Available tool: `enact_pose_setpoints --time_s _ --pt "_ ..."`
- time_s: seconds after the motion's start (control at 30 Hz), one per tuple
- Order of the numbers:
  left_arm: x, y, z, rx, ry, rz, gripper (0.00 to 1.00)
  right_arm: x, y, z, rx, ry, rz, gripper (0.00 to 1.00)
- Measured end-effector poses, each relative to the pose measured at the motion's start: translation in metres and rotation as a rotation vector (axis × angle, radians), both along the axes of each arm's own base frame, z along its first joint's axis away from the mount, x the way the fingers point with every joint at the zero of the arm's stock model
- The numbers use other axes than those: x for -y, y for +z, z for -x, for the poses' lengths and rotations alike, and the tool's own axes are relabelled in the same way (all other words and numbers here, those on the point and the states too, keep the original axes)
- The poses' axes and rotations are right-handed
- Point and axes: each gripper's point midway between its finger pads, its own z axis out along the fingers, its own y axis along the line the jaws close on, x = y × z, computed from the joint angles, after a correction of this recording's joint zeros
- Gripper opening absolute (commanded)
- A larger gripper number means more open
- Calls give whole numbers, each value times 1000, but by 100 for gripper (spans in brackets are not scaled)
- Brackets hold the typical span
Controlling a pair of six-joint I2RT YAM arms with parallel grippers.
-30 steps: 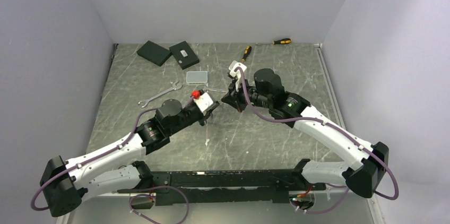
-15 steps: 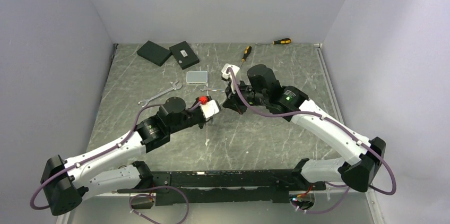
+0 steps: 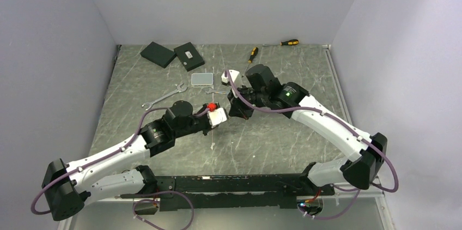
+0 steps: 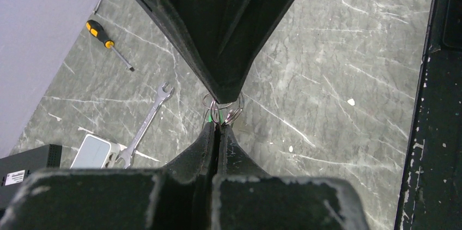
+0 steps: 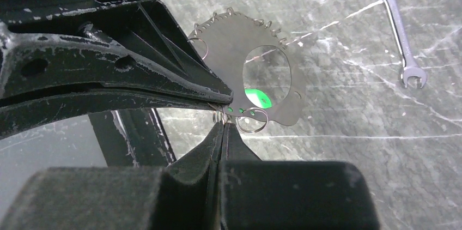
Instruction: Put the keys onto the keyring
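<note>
- Above mid-table, the keyring (image 4: 240, 102) hangs where the two arms' tips meet, with the keys (image 5: 257, 98) showing a green tag beside it.
- Jaws of the left gripper (image 4: 219, 129) and the right gripper (image 5: 224, 126) are pressed together; which one pinches the wire is unclear.
- Since a second ago, the right arm has swung leftward; the wrench (image 3: 163, 97) lies unmoved.

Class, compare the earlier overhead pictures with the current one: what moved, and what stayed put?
The left gripper shifted right and nearer the arm bases. The right gripper swung left, tip to tip with it at the keyring. Both stayed shut. The wrench, screwdrivers and black boxes did not move.
</note>
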Motion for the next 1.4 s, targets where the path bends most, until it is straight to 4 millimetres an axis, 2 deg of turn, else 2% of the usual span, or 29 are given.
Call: enact_pose_setpoints --time_s 0.17,0.2,0.27,0.3,0.33,0.4,0.53,0.73,0.87,1.1,1.27,1.33,1.4 --pt "1 -6 2 -9 -17 -22 0 -4 -6 1 -53 13 29 0" --pt "1 -9 2 -11 -17 -28 0 -4 -7 0 -66 11 39 6" --pt "0 -12 2 -13 -19 -39 0 -5 -11 -1 -94 2 61 36" --pt "0 -13 2 -14 -19 -42 0 -6 -12 -2 -106 -7 67 46" --pt "1 -12 2 -10 -20 -37 0 -7 -14 -3 -115 -12 71 52" --pt "2 -10 2 -3 -20 -32 0 -6 -18 -5 -126 -28 84 56" --pt "3 -5 -1 9 -7 -12 0 2 -13 -9 -122 -75 17 55" --pt "8 12 -6 20 25 69 0 20 9 2 -62 -121 -163 50" --pt "9 24 -11 0 67 137 0 22 26 10 4 -113 -282 46" --pt "17 39 -12 -50 87 258 0 22 32 4 71 -138 -352 40" --pt "20 40 -10 -82 85 295 0 19 40 -4 109 -153 -380 31" --pt "20 41 -10 -85 86 303 0 18 44 -7 124 -157 -393 20" --pt "20 42 -10 -87 86 308 0 17 46 -8 135 -154 -401 15"
